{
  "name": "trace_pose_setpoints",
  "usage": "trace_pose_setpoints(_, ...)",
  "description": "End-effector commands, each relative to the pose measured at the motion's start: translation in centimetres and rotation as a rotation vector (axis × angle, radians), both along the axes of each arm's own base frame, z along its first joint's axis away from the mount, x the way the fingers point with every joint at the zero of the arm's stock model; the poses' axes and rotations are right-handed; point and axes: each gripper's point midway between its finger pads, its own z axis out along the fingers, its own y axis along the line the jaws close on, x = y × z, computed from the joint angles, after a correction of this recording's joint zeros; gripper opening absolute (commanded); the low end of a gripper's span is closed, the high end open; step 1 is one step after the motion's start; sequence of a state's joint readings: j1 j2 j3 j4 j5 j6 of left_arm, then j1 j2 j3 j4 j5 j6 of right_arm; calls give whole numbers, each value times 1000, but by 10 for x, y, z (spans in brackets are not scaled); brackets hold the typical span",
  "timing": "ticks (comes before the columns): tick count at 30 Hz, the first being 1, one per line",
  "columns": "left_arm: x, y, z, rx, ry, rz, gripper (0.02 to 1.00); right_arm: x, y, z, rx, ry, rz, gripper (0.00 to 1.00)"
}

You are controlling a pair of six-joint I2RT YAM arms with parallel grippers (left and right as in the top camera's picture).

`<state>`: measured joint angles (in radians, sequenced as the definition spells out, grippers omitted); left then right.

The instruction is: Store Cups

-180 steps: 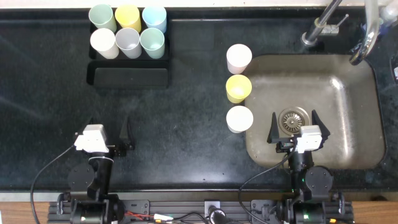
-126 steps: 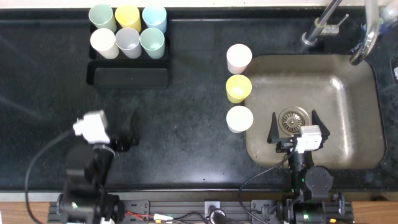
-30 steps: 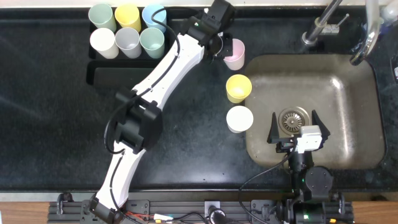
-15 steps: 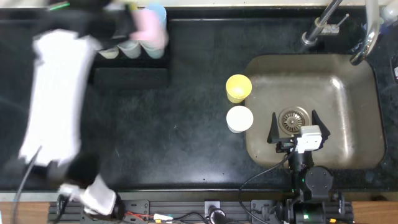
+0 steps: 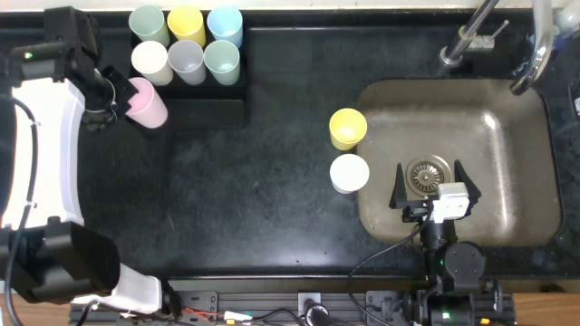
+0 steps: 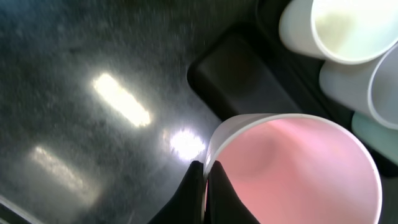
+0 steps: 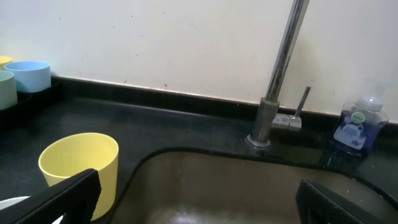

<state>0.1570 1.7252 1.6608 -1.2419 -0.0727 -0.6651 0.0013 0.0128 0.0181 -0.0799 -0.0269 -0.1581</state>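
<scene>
I logged the left arm (image 5: 41, 154) extended far out from its base along its own side of the station, the white forearm running up to a dark wrist (image 5: 68, 41) that folded back so the tool pointed inward. The left gripper (image 6: 204, 177) was closed, its two fingers pinched close together across the wall of the pink cup (image 6: 292, 168) (one finger appeared to sit inside the rim, one outside). The right arm (image 5: 444, 258) sat folded compactly over its base with its camera looking out level. The right gripper (image 5: 430, 186) pointed straight away from that base, its fingers (image 5: 399, 192) spread wide apart.
</scene>
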Motion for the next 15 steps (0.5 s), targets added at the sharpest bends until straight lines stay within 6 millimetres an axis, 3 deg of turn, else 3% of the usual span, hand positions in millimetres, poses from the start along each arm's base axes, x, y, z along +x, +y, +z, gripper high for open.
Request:
trace_pose_setpoints(1, 7, 15, -4, 75, 0, 44, 36, 0, 1, -4, -3, 0, 3, 998)
trace_pose_setpoints(6, 17, 25, -15, 107, 2, 109, 36, 0, 1, -4, -3, 0, 4, 998)
trace_pose_setpoints(15, 41, 24, -24, 70, -67, 152, 36, 0, 1, -4, -3, 0, 3, 996)
